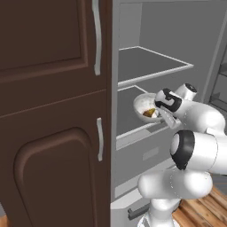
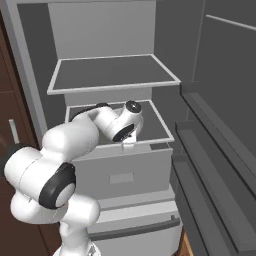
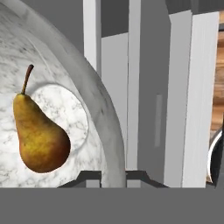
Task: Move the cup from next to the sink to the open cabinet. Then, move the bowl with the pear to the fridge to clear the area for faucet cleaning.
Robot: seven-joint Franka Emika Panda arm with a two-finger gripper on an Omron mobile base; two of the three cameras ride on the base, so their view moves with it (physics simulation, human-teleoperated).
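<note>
The jaws grip the rim of the bowl (image 1: 145, 107) – the pear (image 3: 38, 135) sits inside – and hold it over the lower shelf (image 2: 155, 125) of the open fridge (image 2: 105, 35), so I think only setting it down and letting go is left.

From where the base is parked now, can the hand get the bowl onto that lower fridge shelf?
Probably yes. The hand holds the bowl, pear inside, at the lower shelf, with the fridge open and nothing visible in its way.
</note>
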